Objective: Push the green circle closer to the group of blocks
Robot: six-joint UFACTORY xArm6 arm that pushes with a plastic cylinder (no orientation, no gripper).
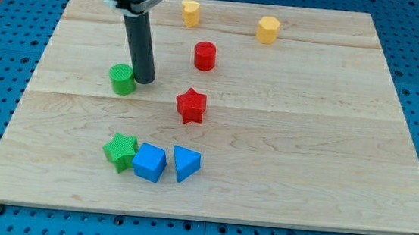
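The green circle (pixel 122 79) is a short green cylinder on the wooden board's left half. My tip (pixel 144 80) stands right beside it, touching or almost touching its right side. A group of three blocks sits near the view's bottom: a green star (pixel 120 151), a blue cube (pixel 149 162) and a blue triangle-like block (pixel 185 163), close together in a row. The green circle lies well above this group.
A red star (pixel 191 105) sits at mid-board, right of my tip. A red cylinder (pixel 205 56) is above it. Two yellow blocks (pixel 190 12) (pixel 268 29) stand near the board's top edge. The wooden board (pixel 327 158) lies on a blue surface.
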